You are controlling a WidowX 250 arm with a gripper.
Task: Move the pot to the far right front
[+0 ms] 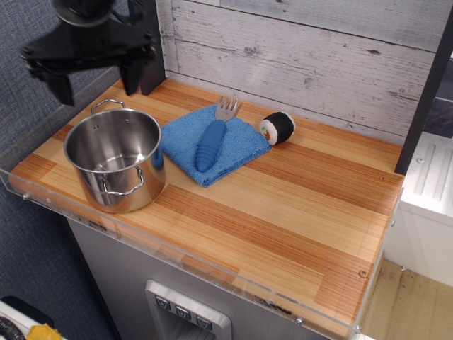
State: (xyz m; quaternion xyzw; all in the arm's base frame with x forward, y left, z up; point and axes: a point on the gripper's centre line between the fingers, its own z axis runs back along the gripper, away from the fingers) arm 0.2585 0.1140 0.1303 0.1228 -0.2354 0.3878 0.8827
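Gripper (95,81) hangs above and behind the pot (115,157), its 2 fingers spread, seemingly clear of the rim. Pot sits by the counter's (297,212) front-left edge; bare wood stretches rightward from it.

Black gripper (95,83) at upper left; fingers spread apart, pointing down

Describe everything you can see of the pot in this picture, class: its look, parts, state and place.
The pot is a shiny steel cylinder with no lid and nothing inside. Two wire loop handles show, one at the back rim and one on the front wall. It stands upright at the left front of the wooden counter, its right side at the edge of the blue cloth. The black gripper hangs open above it, not touching it.
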